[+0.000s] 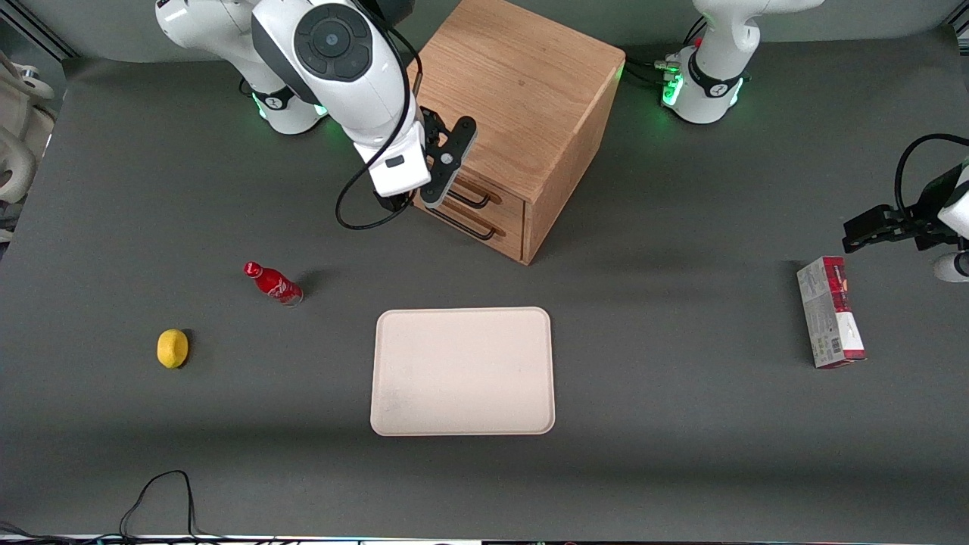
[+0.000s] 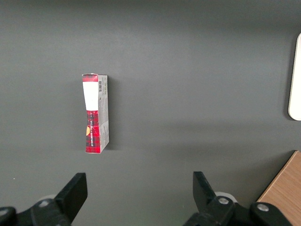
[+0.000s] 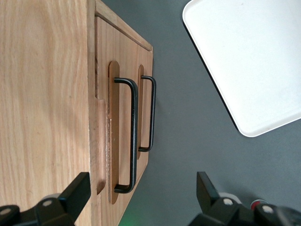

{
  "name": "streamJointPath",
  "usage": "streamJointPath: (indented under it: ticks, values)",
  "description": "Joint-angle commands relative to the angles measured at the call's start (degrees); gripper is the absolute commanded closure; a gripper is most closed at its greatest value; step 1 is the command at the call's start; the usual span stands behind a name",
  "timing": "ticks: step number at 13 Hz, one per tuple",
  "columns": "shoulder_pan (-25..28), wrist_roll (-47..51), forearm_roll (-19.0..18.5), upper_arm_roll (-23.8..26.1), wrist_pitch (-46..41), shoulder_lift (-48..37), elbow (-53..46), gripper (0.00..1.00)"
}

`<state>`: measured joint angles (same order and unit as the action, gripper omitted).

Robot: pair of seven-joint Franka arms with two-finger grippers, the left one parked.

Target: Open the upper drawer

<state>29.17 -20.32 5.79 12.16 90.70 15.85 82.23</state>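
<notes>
Cabinet [image 1: 522,91]: a wooden cube, set on the dark grey table [image 1: 681,454], farther from the front camera than the tray; its drawer front is turned toward the working arm's end of the table.
Upper drawer [image 3: 104,117]: topmost of two light oak drawers, seen closed, its face level with the drawer below.
Handle [image 3: 133,136]: a long dark metal bar with bent ends, fixed across the upper drawer; nothing is touching it.
Lower drawer [image 3: 146,70]: fitted with a like bar handle [image 3: 152,113], also closed.
Gripper [image 3: 141,197]: held in front of the cabinet high above the upper drawer, well clear of the handle.
Jaws: spread wide, with nothing held; the end of the handle is seen in the gap between the two black fingers [image 3: 75,193].
Tray [image 1: 462,371]: pale, rectangular, nearer the front camera than the cabinet.
Bottle [image 1: 272,283]: small, red, on the table toward the working arm's end.
Lemon [image 1: 172,348]: near the bottle, nearer the front camera.
Box [image 1: 830,312]: red and grey carton, lying toward the parked arm's end.
</notes>
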Motion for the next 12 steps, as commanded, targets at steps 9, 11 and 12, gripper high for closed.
streamJointPath:
  ticks: [9, 11, 12]
  values:
    - [-0.1, -2.4, 5.5, -1.5, 14.3, -7.1, 17.9, 0.0]
    - [0.3, -2.4, 5.5, -1.4, 17.0, -7.1, 19.7, 0.0]
    - [0.3, -2.4, 5.5, -1.4, 17.7, -7.0, 20.1, 0.0]
